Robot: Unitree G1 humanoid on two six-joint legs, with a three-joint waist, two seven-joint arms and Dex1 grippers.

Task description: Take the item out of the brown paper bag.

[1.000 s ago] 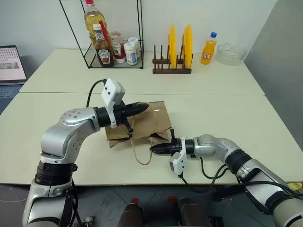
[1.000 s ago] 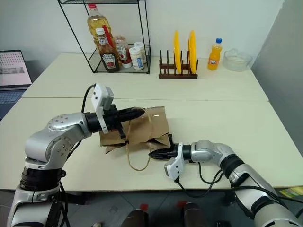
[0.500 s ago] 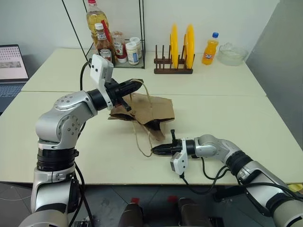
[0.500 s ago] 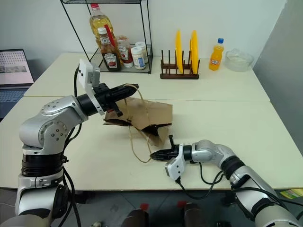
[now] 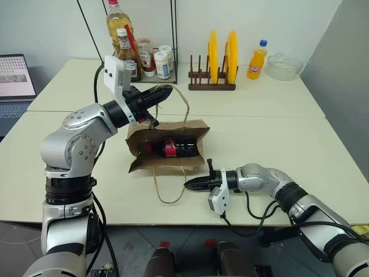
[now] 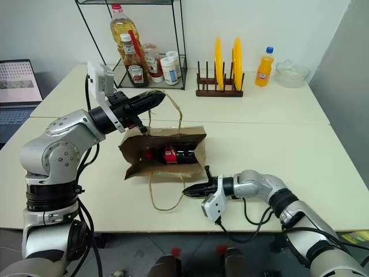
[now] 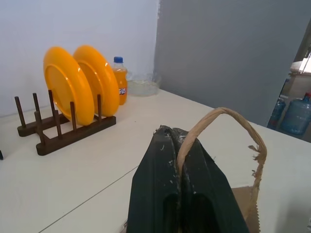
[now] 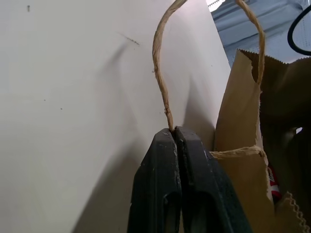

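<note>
The brown paper bag [image 5: 167, 163] lies on the table with its mouth pulled open toward me. Inside it lies the item [image 5: 174, 147], a small dark bottle with a red label, on its side. My left gripper [image 5: 167, 90] is raised above the bag's far left, shut on the upper twine handle [image 7: 221, 116], which arches loosely down to the bag. My right gripper [image 5: 187, 184] rests low on the table just in front of the bag, shut on the lower twine handle [image 8: 163, 92], whose loop lies flat on the table. The bag's edge [image 8: 240, 111] stands close beside the right fingers.
A wire rack [image 5: 170, 40] with ketchup and other bottles stands at the back left. A wooden rack with two yellow plates [image 5: 220, 55], an orange soda bottle [image 5: 255, 59] and a glass bowl [image 5: 281, 64] line the back. A laptop [image 5: 14, 78] sits far left.
My left gripper has risen with the upper handle, and the bag went from crumpled to open, so the bottle inside now shows. The right gripper has stayed put.
</note>
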